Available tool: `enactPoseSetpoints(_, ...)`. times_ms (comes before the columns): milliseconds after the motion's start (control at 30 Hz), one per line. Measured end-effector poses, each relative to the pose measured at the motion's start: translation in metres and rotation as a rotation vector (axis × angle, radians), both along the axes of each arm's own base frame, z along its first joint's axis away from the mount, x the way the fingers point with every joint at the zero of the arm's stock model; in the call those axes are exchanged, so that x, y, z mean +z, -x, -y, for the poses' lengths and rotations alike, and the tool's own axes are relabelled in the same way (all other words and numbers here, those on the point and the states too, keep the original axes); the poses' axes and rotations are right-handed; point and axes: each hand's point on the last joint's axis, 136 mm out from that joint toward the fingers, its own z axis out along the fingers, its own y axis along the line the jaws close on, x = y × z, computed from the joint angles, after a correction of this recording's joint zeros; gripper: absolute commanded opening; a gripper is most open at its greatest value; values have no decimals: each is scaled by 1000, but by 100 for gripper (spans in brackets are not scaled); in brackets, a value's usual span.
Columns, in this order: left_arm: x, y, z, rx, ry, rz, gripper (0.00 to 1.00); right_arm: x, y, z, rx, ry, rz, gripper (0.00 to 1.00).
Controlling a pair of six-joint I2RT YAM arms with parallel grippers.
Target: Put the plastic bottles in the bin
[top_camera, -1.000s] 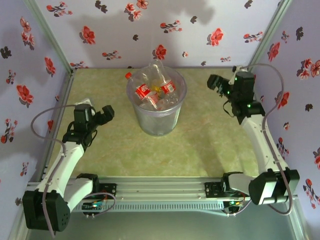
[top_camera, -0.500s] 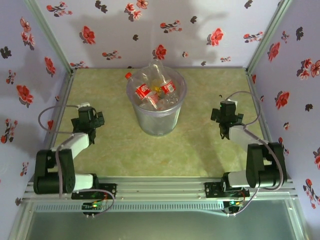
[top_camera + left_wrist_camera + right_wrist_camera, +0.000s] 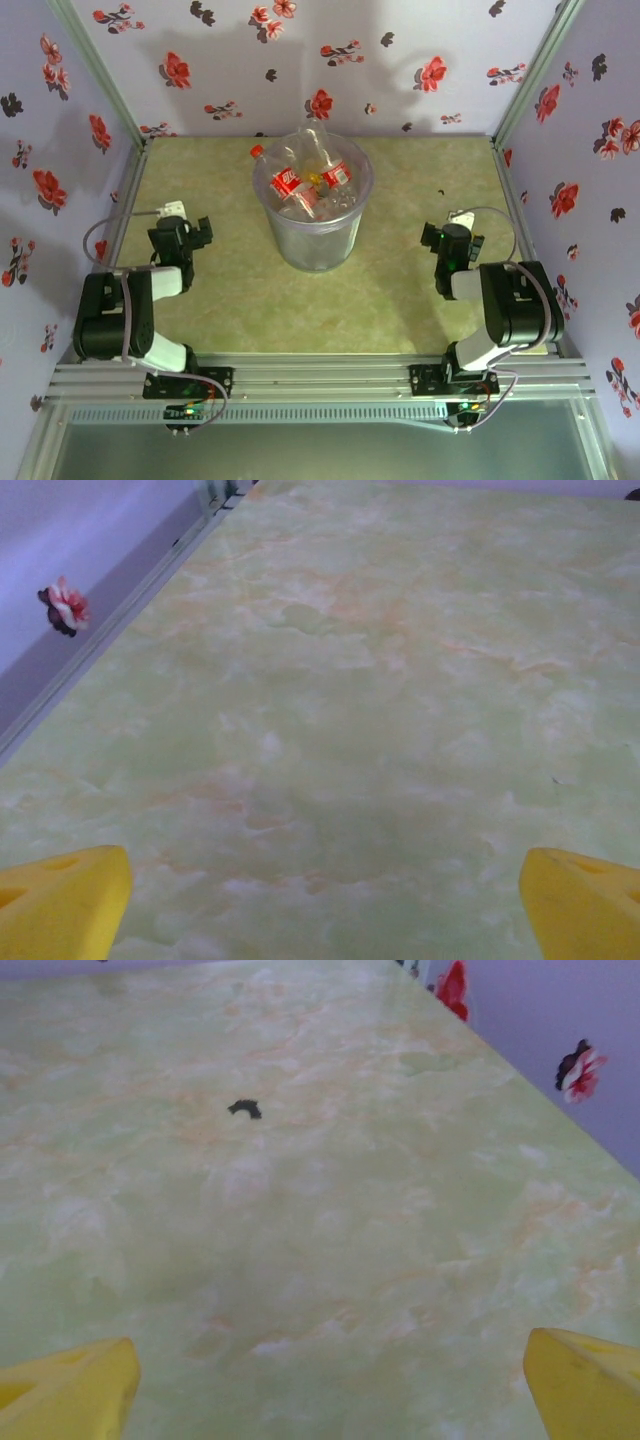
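Observation:
The bin (image 3: 314, 235), a translucent grey bucket, stands at the middle back of the green table. Several plastic bottles (image 3: 298, 185) with red labels and caps lie piled inside it, one red cap poking over the left rim. My left gripper (image 3: 190, 232) rests low at the table's left, well clear of the bin, open with nothing between its yellow fingertips (image 3: 65, 900). At the right, my right gripper (image 3: 447, 240) sits low too, open and empty, its yellow fingertips (image 3: 585, 1380) wide apart over bare table.
A small dark scrap (image 3: 245, 1109) lies on the table (image 3: 400, 300) ahead of the right gripper, also seen as a speck (image 3: 438, 194) from above. Floral walls close in the left, back and right sides. An aluminium rail (image 3: 320, 375) runs along the near edge.
Both arms have folded back and down toward their bases, the grippers dropping low over the table. The bin and bottles have not moved.

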Motion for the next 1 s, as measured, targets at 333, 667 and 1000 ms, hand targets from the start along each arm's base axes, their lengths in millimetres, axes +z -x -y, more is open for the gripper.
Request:
enactPoseSetpoints(333,-1,-1,9,-43,-20,51,100,9,-6,-4,24,-8,46,99)
enactPoseSetpoints(667,2,-2,10,-43,-21,66,100,10,-6,-4,24,-8,47,99)
enactPoseSetpoints(1000,2,-2,10,-43,-21,66,100,13,-9,-1,25,-17,55,99)
